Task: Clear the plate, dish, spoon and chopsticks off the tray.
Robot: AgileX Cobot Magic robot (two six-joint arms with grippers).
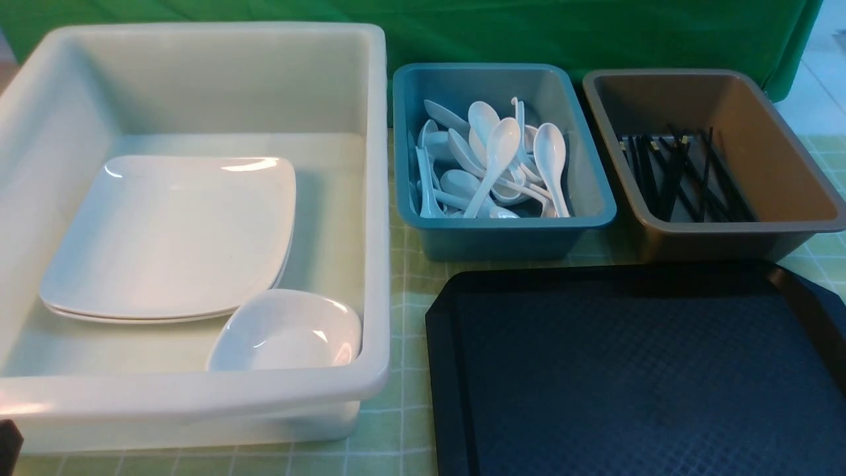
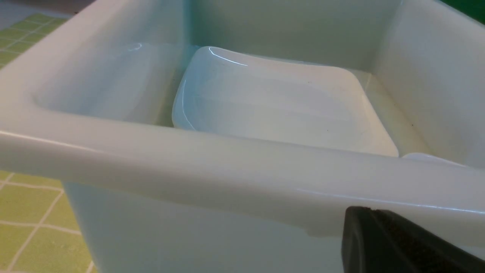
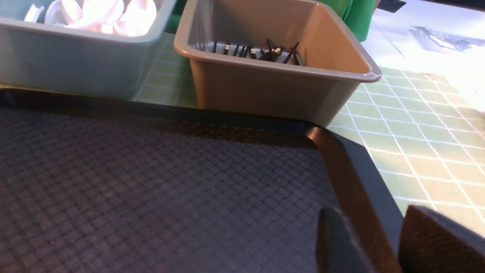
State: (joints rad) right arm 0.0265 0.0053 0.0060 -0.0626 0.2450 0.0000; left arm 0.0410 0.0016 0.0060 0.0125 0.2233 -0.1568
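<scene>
Start with your left gripper point(image 2: 401, 242): only a dark pad shows in its wrist view, so you can't see the jaws, but it counts as closed on nothing, parked just outside the near wall of the white tub point(image 1: 370, 198). Your right gripper point(image 3: 382, 242) stands with its two fingers apart and empty, over the tray's point(image 1: 634, 370) clipped corner at about 4 o'clock in the front view. That low, withdrawn stance suggests both arms are resting with no pick in hand. Moving outward, the tray lies bare at 5 o'clock, its textured floor carrying no crockery you can see. The plate point(image 1: 172, 231) lies flat atop another like it inside the tub at 9 o'clock, with a small deep dish point(image 1: 284, 334) beside its near corner, likely stacked so to save floor room. At 12 o'clock the teal bin point(image 1: 502, 228) holds a heap of white spoons point(image 1: 496, 158); which one came off the tray you cannot tell. At 2 o'clock the brown bin point(image 1: 714, 231) holds the black chopsticks point(image 1: 681, 172), sorted by kind. Judged from this, the clearing looks finished.
</scene>
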